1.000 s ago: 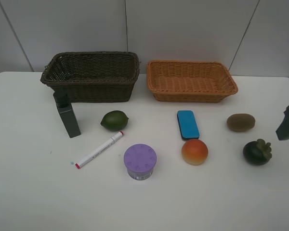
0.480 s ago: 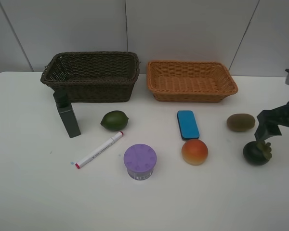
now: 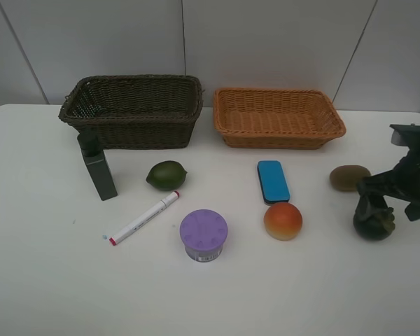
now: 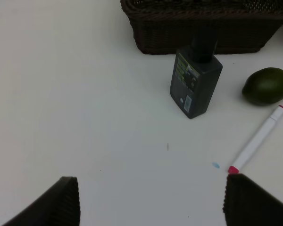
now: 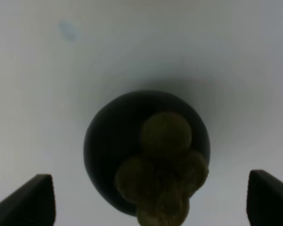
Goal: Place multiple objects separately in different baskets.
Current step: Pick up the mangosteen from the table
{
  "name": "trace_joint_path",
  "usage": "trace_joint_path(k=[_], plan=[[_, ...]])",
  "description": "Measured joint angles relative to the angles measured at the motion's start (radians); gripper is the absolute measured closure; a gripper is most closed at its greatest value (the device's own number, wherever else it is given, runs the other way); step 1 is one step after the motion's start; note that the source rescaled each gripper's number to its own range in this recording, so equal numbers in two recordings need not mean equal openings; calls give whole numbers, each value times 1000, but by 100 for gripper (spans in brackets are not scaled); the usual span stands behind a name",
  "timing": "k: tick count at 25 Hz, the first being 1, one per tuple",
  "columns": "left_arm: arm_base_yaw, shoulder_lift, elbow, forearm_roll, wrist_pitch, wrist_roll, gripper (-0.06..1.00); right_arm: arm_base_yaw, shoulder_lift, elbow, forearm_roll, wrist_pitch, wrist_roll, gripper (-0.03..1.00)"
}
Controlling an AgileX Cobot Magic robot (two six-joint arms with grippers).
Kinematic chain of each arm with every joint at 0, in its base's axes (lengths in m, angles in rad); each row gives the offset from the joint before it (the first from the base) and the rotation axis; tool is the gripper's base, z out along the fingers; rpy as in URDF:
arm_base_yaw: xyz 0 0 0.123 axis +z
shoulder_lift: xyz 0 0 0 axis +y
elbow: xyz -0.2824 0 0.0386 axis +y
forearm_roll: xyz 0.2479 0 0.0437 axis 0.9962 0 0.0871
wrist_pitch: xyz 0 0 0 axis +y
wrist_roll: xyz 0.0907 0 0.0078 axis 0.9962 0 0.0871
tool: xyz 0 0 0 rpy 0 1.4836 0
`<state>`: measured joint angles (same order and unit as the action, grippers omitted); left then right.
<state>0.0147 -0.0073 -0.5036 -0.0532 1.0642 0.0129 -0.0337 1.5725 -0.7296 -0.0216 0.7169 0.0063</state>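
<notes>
Mangosteen (image 3: 373, 222) sits at four o'clock on the counter (image 3: 42, 280), with the kiwi (image 3: 348, 178) near it at its eleven o'clock. Your right claw (image 5: 151, 201) hangs over it, jaws apart on either side and clear of the fruit. Your left claw (image 4: 151, 202) is spread too, above the counter near the dark green bottle (image 4: 195, 80).

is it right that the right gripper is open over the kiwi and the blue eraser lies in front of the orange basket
Not the kiwi: the right gripper is open over the mangosteen, as the right wrist view shows. The blue eraser does lie in front of the orange basket.
</notes>
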Motion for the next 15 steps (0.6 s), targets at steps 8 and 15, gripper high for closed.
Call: trace_joint_path(k=[8, 15], plan=[[0, 0, 0, 0, 0, 0, 13, 0, 65, 0, 22, -27, -6, 2], [0, 0, 0, 0, 0, 0, 13, 0, 88, 0, 22, -50, -1, 2]])
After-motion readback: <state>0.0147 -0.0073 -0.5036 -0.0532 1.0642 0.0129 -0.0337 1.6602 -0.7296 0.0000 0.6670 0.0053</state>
